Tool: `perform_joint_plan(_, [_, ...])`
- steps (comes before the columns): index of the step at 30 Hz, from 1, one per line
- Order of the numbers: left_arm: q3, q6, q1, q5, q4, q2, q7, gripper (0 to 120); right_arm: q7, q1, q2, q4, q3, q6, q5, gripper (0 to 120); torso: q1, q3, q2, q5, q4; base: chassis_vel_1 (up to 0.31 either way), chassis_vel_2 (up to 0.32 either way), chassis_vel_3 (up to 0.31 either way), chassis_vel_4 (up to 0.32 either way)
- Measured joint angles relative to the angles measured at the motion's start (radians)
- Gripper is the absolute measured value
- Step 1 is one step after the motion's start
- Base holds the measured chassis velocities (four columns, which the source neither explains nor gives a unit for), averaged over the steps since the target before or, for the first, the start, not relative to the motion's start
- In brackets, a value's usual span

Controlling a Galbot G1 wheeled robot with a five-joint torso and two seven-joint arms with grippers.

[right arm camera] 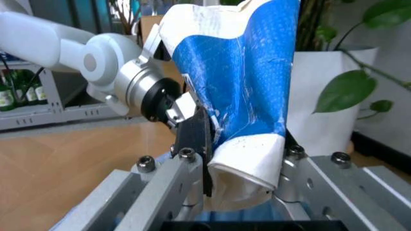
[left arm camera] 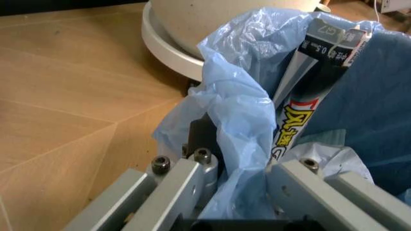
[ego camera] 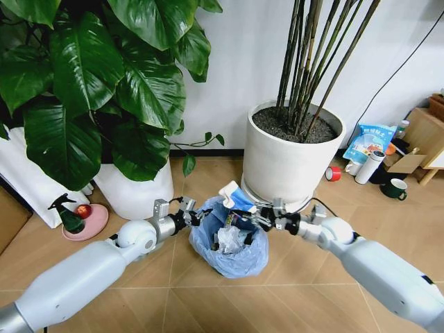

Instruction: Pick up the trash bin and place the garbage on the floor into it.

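While both arms reach fwd from the lower corners of the head view, they meet at the trash bin, which sits on the chevron wood floor btwn them, just in front of the big white plant pot holding thin bamboo-like stems. Left claw is at the bin's left rim; in left wrist view its fingers pinch the edge of the puffy light-blue bag, clamped on the bin edge. Inside the bag: a dark printed wrapper standing on end, plus crumpled white paper. Right claw is over the bin's right rim, pinched narrow on a blue-white packet; packet stands upright above the bag opening, white lower end squeezed btwn the jaws. Right wrist view also shows the left arm's wrist just behind the packet.

Farther off: second white pot w/ broad-leaf plant at left, green spray bottle on a pink dish beside it. At right by the wall: white flask, dark mug, red tape roll.
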Motion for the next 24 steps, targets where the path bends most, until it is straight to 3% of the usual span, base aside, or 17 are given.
perform_joint_plan(7, [-0.007, 0.000, 0.000, -0.006, -0.006, 0.001, -0.002, 0, -0.018, 0.044, 0.023, -0.050, -0.061, -0.007, -0.013, 15, 0.000, 0.000, 0.000, -0.0003, -0.0001, 0.000, 0.000, 0.000, 0.000])
perform_joint_plan(10, [-0.009, 0.000, 0.000, -0.008, -0.010, 0.002, -0.003, 0, -0.027, 0.052, 0.017, -0.053, -0.070, -0.017, -0.017, 21, 0.000, 0.000, 0.000, 0.0000, -0.0003, 0.000, 0.000, 0.000, 0.000])
perform_joint_plan(24, [-0.019, 0.002, 0.009, -0.010, -0.016, 0.009, -0.006, 0, -0.047, 0.054, -0.019, -0.042, -0.062, -0.031, -0.024, 76, 0.000, 0.000, 0.000, 0.0000, -0.0002, 0.000, 0.000, 0.000, 0.000])
